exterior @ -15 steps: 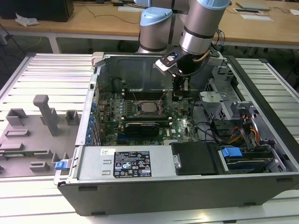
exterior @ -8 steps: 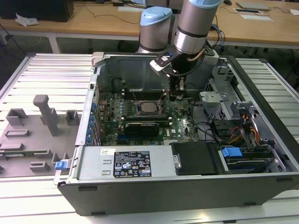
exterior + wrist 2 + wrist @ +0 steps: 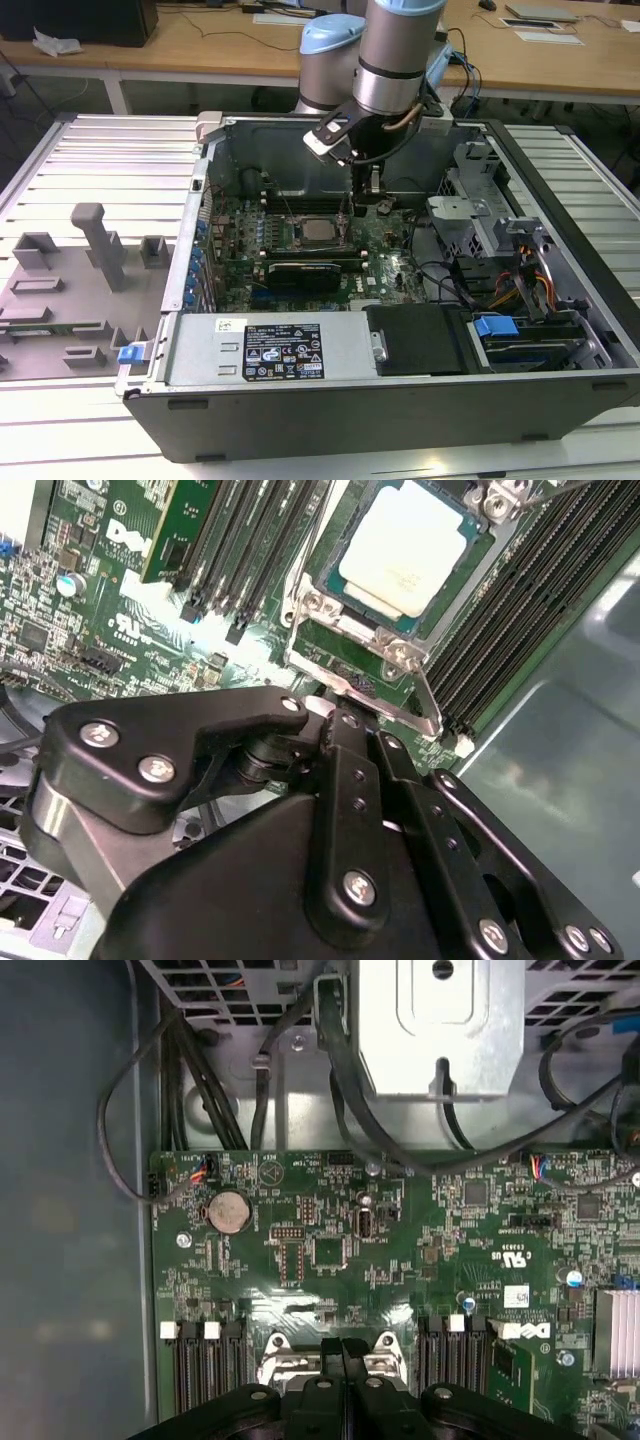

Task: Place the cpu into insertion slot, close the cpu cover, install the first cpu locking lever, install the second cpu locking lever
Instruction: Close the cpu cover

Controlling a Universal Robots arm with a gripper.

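Observation:
The cpu (image 3: 405, 545) lies flat in the insertion slot (image 3: 340, 675), its pale silver top showing clear of the cpu cover (image 3: 395, 650), which stands raised beside it. A thin wire locking lever (image 3: 430, 700) runs along one side of the socket. My gripper (image 3: 335, 715) is shut, with its black fingertips pressed together at the socket's edge, close to the lever's end. I cannot tell whether they touch it. In the exterior view the cpu (image 3: 320, 231) sits mid-board, and the gripper (image 3: 360, 208) hangs just to its right. The first wrist view has the shut gripper (image 3: 343, 1348) over the socket's rim.
The open computer case (image 3: 400, 400) surrounds the green motherboard (image 3: 400, 1250). Memory slots (image 3: 250, 550) flank the socket. A long black expansion card (image 3: 305, 272) lies in front of the cpu. Cables (image 3: 200, 1080) and a drive cage (image 3: 470, 215) stand to the exterior view's right.

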